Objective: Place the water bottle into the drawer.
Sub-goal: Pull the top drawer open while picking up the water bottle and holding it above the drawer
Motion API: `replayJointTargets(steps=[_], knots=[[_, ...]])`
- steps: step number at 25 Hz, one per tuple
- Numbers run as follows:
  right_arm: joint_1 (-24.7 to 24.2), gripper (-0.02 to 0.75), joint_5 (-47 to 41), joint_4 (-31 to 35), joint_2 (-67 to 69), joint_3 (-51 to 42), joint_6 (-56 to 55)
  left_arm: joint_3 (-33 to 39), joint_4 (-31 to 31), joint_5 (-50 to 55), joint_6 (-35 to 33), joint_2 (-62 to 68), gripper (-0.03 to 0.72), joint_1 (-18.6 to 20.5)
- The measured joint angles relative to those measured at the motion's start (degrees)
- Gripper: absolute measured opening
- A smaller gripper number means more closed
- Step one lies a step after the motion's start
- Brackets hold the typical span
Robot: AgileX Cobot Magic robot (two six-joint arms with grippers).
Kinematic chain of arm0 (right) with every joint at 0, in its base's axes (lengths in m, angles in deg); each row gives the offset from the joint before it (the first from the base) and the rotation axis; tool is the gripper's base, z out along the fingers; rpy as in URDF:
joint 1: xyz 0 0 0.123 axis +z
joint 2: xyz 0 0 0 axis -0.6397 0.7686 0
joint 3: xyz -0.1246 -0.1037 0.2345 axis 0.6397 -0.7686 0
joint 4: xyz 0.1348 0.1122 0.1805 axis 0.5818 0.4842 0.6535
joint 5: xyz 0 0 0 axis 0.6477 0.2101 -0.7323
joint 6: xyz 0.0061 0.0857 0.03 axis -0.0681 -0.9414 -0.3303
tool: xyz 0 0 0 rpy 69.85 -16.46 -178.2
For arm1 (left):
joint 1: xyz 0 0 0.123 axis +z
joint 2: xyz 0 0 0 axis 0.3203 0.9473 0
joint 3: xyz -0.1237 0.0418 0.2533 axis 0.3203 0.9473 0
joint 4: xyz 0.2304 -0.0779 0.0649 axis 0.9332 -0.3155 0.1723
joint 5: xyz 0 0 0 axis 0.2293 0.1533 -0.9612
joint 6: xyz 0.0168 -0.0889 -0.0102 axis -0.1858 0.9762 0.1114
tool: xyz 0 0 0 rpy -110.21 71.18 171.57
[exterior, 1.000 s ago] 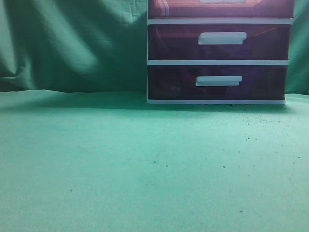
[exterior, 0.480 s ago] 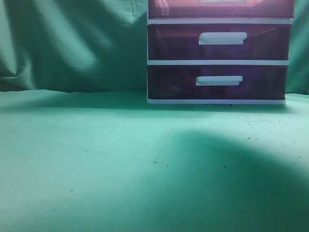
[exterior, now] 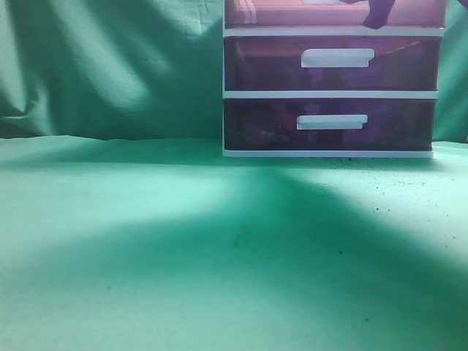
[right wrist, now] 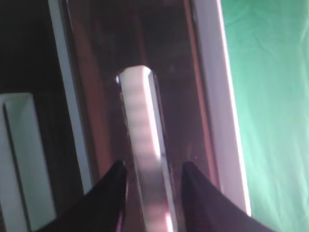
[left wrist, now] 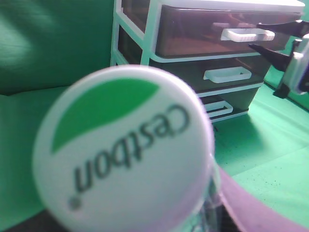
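1. Right wrist view: the right gripper (right wrist: 150, 181) is spread, its two dark fingers (right wrist: 108, 193) standing either side of the white handle (right wrist: 143, 145) of the drawer (right wrist: 101, 96); whether they touch the handle cannot be told.
2. From the left wrist view, the same gripper (left wrist: 268, 41) reaches in from the right edge of the picture with its dark tips at the right end of the handle (left wrist: 247, 34) on the top drawer (left wrist: 193, 29).
3. In the exterior view only a dark tip of the right gripper (exterior: 379, 14) shows, in front of the reddish drawer (exterior: 278, 13) at the top of the picture.
4. The left gripper is not clearly seen; its width cannot be told. The bottle (left wrist: 123, 157) fills the left wrist view, its white cap with a green leaf and the word "Cestbon" facing the camera, blurred by closeness.
5. That bottle sits high and well apart from the cabinet (left wrist: 149, 36); what holds it is hidden.
6. The cabinet (exterior: 333, 93) stands at the counter's (exterior: 146, 256) far edge, toward the right, with two darker purple drawers (exterior: 263, 66) below the top one.
7. All three drawers look closed.
8. A broad shadow lies across the green counter.
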Motion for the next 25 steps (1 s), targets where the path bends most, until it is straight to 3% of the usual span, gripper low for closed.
replayJointTargets(steps=[4,7,8,16,25], knots=[[0.0,0.242,-0.2,-0.41,2.63,2.46,0.0,0.0,0.0,0.0,0.0,0.0,0.318,0.0],[0.0,0.099,0.7,-1.18,2.99,2.99,0.48,0.0,0.59,0.0,0.0,0.05,0.318,0.0],[0.0,0.085,0.7,-2.01,2.99,2.99,1.8,0.0,1.28,0.0,0.0,0.05,0.318,0.0],[0.0,0.097,0.48,-3.04,-0.92,-1.88,4.66,0.0,1.65,0.0,0.0,0.05,0.318,0.0],[0.0,0.097,1.3,-4.84,-14.77,-19.9,4.46,0.0,1.65,0.0,0.16,0.14,0.318,0.0]])
